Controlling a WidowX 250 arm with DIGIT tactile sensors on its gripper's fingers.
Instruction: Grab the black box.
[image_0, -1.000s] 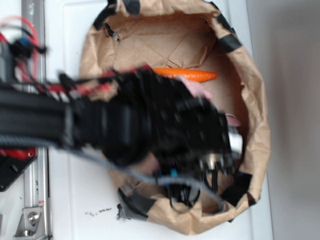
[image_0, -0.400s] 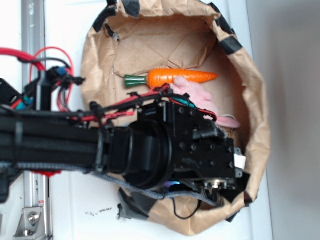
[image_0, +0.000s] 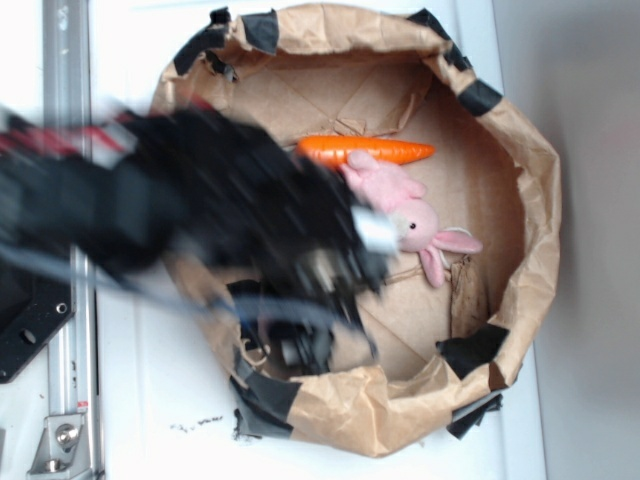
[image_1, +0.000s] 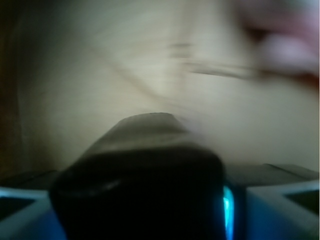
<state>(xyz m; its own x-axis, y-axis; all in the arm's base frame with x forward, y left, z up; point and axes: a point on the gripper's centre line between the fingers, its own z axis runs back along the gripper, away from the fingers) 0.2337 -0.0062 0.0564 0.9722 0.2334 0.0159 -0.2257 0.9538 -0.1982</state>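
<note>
In the exterior view we look straight down on a white table (image_0: 150, 400) holding a round nest of crumpled brown paper (image_0: 520, 180), its rim patched with strips of black tape (image_0: 478, 97). Our black robot arm (image_0: 120, 200) reaches in from the left edge and slants down to the right over the nest's left half. It is heavily motion-blurred, with red cables along its upper side. The gripper (image_0: 305, 340) at its tip points toward the lower left part of the nest floor; the blur keeps us from telling here how the jaws stand. To the right of the arm lie an orange carrot (image_0: 375, 151) and, touching its underside, a pink plush rabbit (image_0: 415, 220). A metal rail (image_0: 65, 100) runs down the left side of the table. We can read no writing or labels.

In the wrist view, also blurred, the black box (image_1: 140, 185) fills the lower centre. It sits right up against the camera between the two pale blue-grey fingers (image_1: 280, 210) at the bottom corners, so the jaws appear closed on it. Tan paper lies behind, and a pink smear shows at the top right. No lettering is legible.
</note>
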